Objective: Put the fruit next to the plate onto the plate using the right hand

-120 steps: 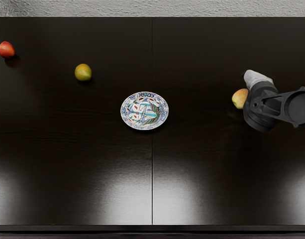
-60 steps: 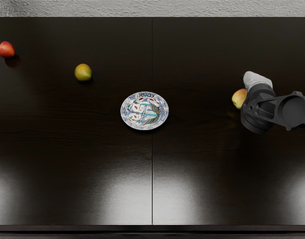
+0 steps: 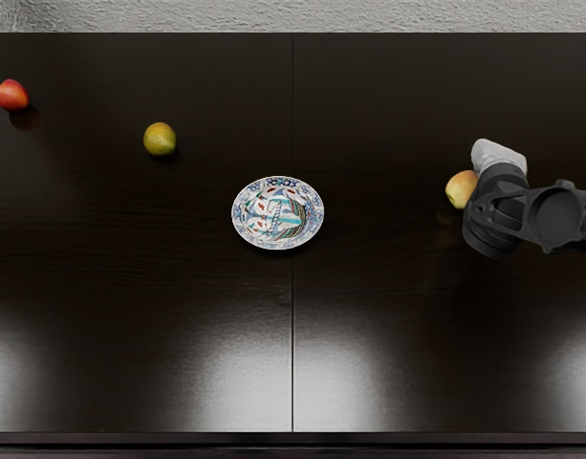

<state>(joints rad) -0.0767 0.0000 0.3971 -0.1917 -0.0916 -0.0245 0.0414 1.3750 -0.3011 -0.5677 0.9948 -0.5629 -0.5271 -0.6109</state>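
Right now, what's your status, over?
Right hand beside yellow-red fruit, grasp unclear. Fruit off the plate, on the table. Red fruit, green fruit far left, out of the way.

The right hand (image 3: 491, 199) covers the yellow fruit's (image 3: 458, 188) right edge.

Plate (image 3: 277, 212) sits mid-table (image 3: 388, 325). Left fruit (image 3: 160, 139) lies behind and left of it; corner fruit (image 3: 10, 95) farther left, behind. Third fruit (image 3: 460, 188) lies well right, just beside the right hand (image 3: 493, 199).

The plate (image 3: 239, 214) shows only a painted pattern; no writing is readable anywhere.
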